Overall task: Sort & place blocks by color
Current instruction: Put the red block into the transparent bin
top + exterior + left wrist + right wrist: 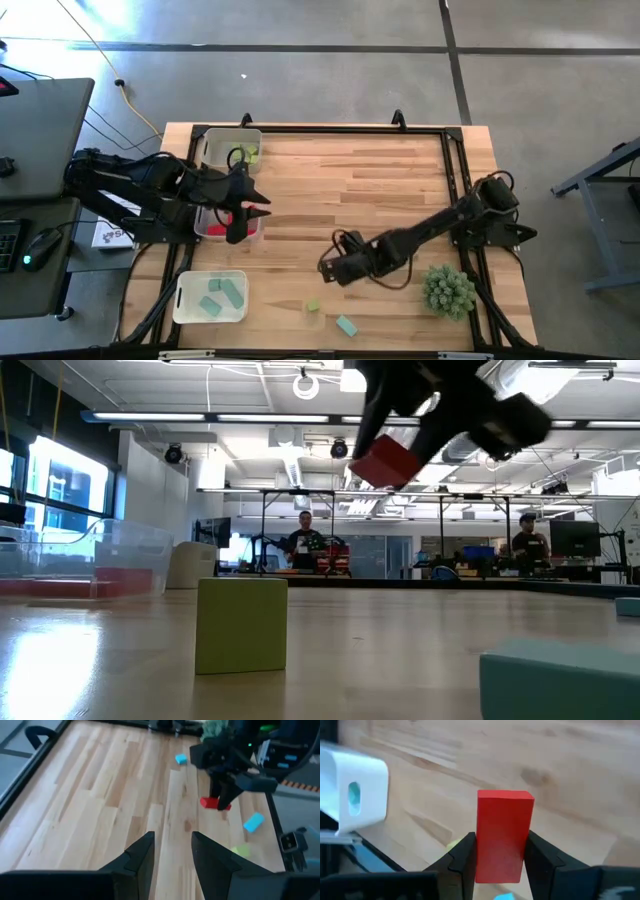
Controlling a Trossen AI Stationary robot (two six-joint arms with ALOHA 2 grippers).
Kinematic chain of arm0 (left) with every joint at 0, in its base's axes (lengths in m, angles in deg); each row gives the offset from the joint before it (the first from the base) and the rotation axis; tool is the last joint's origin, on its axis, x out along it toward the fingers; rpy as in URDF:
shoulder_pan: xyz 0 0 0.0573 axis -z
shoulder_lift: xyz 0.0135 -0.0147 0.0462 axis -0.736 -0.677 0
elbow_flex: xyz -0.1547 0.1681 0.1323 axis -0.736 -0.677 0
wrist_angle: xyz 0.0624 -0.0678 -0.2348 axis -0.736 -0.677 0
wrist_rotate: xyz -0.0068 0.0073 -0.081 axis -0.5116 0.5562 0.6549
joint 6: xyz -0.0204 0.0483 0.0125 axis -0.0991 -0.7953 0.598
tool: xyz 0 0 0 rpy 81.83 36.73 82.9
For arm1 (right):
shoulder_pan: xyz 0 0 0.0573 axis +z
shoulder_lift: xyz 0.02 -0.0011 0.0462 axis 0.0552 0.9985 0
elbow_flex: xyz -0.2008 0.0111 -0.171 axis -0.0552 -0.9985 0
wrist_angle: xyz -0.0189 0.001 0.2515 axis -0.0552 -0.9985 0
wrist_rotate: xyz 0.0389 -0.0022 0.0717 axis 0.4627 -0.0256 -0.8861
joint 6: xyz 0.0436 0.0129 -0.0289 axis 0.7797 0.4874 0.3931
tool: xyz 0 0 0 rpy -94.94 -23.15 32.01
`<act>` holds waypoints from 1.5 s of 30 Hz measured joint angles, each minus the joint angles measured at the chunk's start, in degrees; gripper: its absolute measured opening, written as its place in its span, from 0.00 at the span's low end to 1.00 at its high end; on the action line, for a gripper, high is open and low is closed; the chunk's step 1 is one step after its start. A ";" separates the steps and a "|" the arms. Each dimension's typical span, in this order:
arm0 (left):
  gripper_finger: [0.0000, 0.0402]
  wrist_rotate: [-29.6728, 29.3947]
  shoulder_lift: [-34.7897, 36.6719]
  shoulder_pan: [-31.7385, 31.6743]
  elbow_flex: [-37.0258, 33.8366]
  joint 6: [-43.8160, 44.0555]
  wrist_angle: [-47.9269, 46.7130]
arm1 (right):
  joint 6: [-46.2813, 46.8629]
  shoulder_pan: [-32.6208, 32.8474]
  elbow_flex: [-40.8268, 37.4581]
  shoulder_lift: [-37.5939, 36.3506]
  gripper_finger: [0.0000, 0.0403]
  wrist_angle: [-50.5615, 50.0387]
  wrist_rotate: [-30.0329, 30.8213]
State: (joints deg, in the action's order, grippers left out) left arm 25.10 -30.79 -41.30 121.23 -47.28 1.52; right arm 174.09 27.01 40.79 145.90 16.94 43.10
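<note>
My right gripper (pixel 328 268) is out over the middle of the table, shut on a red block (pixel 504 834). The low view shows this red block (pixel 386 460) up in the air. My left gripper (pixel 172 851) is open and holds nothing; it hovers over the middle clear bin (pixel 228 228), which has red blocks in it. A yellow-green block (pixel 313 306) and a teal block (pixel 346 325) lie flat on the wood near the table's near edge. Another teal block (pixel 181 758) lies farther toward the plant ball. My right gripper pinches the red block between its two fingers, one on each long side (pixel 481 851). The block's free end (pixel 505 796) sticks out past the fingertips. The fingers (pixel 226 790) come from above, pointing down. The block is lifted clear of the table and tilted.
Three clear bins stand along the table's left side: the far one (pixel 232 148) has yellow-green blocks and the near one (pixel 212 297) has teal blocks. A spiky green plant ball (pixel 448 290) sits near the right corner. A black frame (pixel 458 160) runs round the tabletop.
</note>
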 joint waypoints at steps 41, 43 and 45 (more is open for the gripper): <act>0.40 -0.36 -10.05 -4.53 -0.02 -15.44 17.02 | -70.93 -29.92 0.00 -6.95 0.27 8.36 -50.00; 0.41 -0.43 -10.46 -4.53 0.03 -16.20 17.67 | -72.56 -30.74 0.00 -6.95 0.27 8.50 -52.74; 0.41 -0.44 -10.96 -4.53 0.01 -16.52 17.56 | -74.06 -31.53 0.00 -6.95 0.27 8.58 -55.36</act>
State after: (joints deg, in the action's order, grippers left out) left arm 24.65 -41.75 -45.83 121.24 -63.79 19.08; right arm 100.04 -4.52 40.79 138.94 25.53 -12.26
